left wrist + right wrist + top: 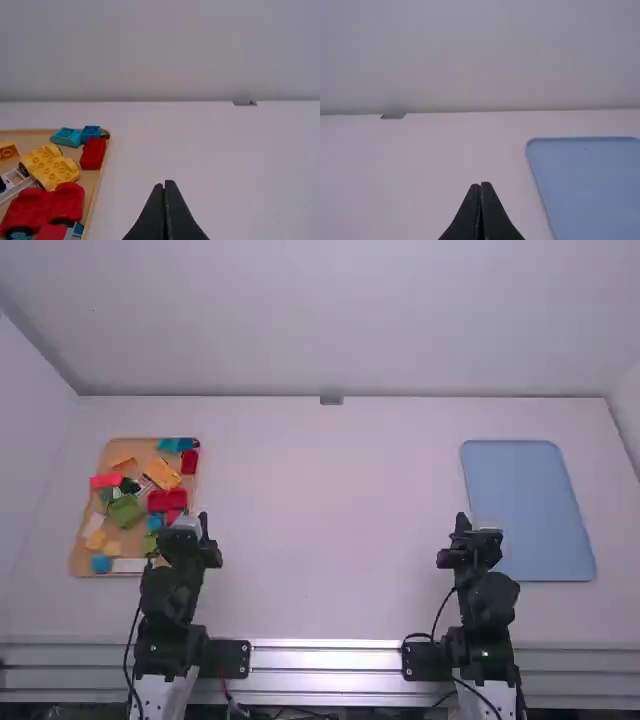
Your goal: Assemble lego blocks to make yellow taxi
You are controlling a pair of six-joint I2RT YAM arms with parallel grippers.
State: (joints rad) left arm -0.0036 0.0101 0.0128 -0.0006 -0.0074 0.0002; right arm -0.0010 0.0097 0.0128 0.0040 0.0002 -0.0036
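My left gripper [203,517] is at the lower right edge of the wooden tray [88,558], which holds several lego pieces. In the left wrist view that gripper [165,183] is shut on nothing, and the tray holds a yellow wheeled base [50,166], a red car body [45,205], a red block [93,153] and a turquoise block [66,136]. My right gripper [462,520] is near the left edge of the blue tray [530,500]; in the right wrist view the gripper [481,184] is shut with nothing between its fingers.
Bare white table [330,530] lies between the two trays. A small grey piece [331,400] sits at the table's back edge by the wall. A metal rail [325,658] runs along the front, with cables around the arm bases.
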